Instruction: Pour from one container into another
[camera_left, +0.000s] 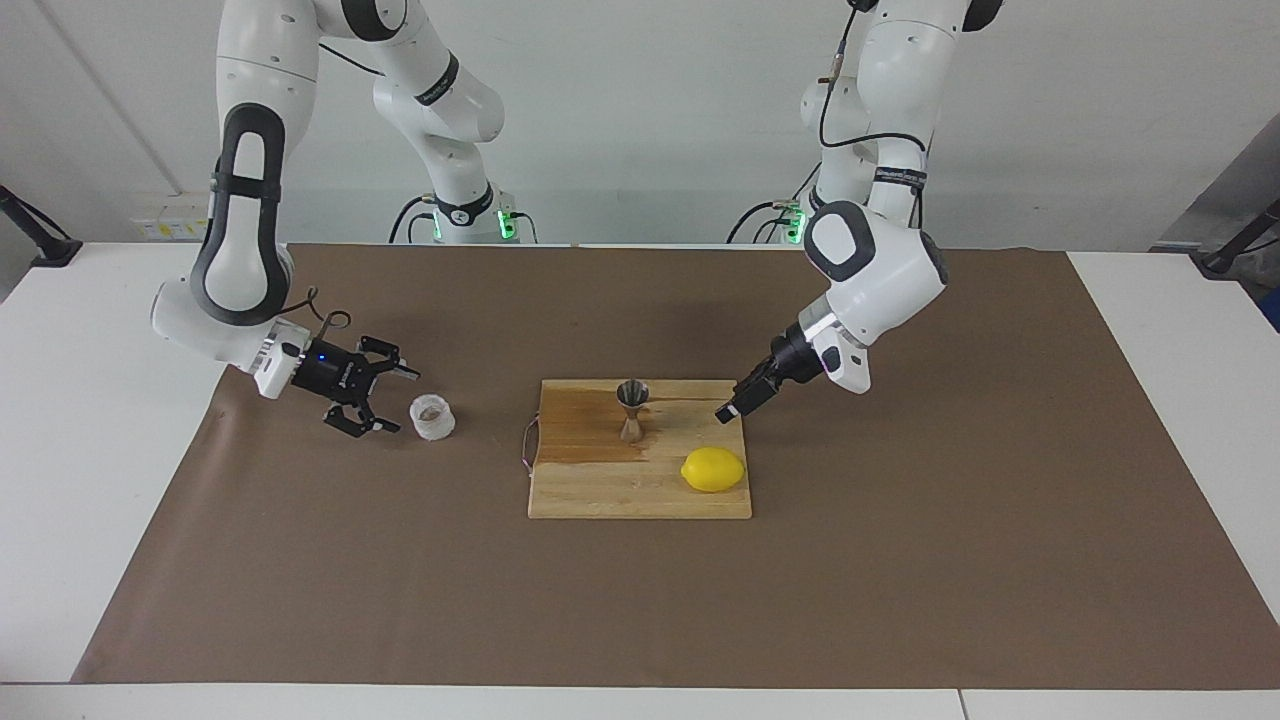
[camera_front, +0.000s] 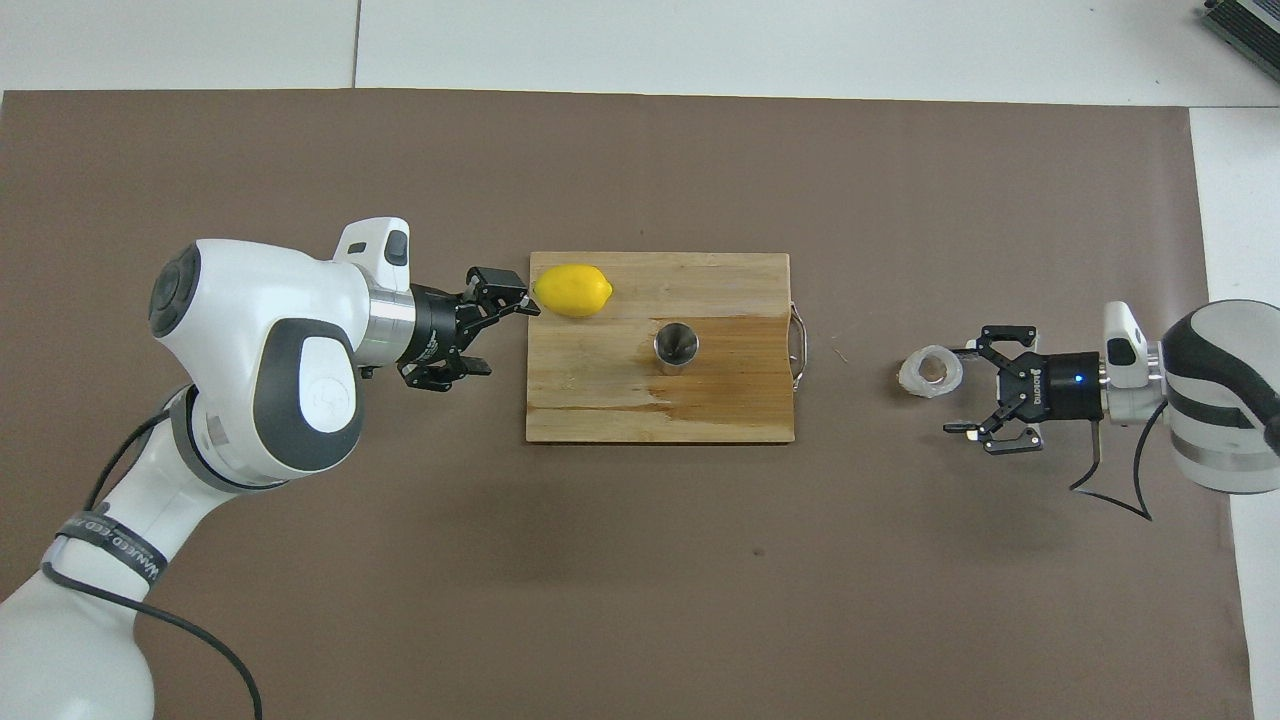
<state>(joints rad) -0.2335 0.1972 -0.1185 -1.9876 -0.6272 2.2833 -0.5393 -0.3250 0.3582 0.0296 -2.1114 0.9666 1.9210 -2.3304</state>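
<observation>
Approach step, nothing picked up yet.

Right tool (camera_left: 372, 398): low over the brown mat at the right arm's end of the table, fingers spread wide, empty. Lying roughly level and aimed sideways at the plastic cup (camera_left: 432, 417). One fingertip close to the cup wall; contact not clear.

Plastic cup: upright on the mat, brownish contents visible inside, between the right tool and the cutting board (camera_left: 600, 490).

Steel jigger (camera_left: 632, 409): upright on the cutting board, on its stained half, open mouth up, well apart from the cup. Lemon (camera_left: 713, 469) lies on the same board, toward the left arm's end and farther from the robots than the jigger.

Left tool (camera_left: 742, 400): over the board's edge at the left arm's end, fingers apart, empty, touching neither jigger nor lemon.

Judgement: the grasp of the cup is not yet made. Next move calls for centring the open fingers around the cup wall, closing gently since the plastic looks soft, lifting level, then carrying to the narrow jigger mouth. The jigger may need steadying; it looks tippy.
</observation>
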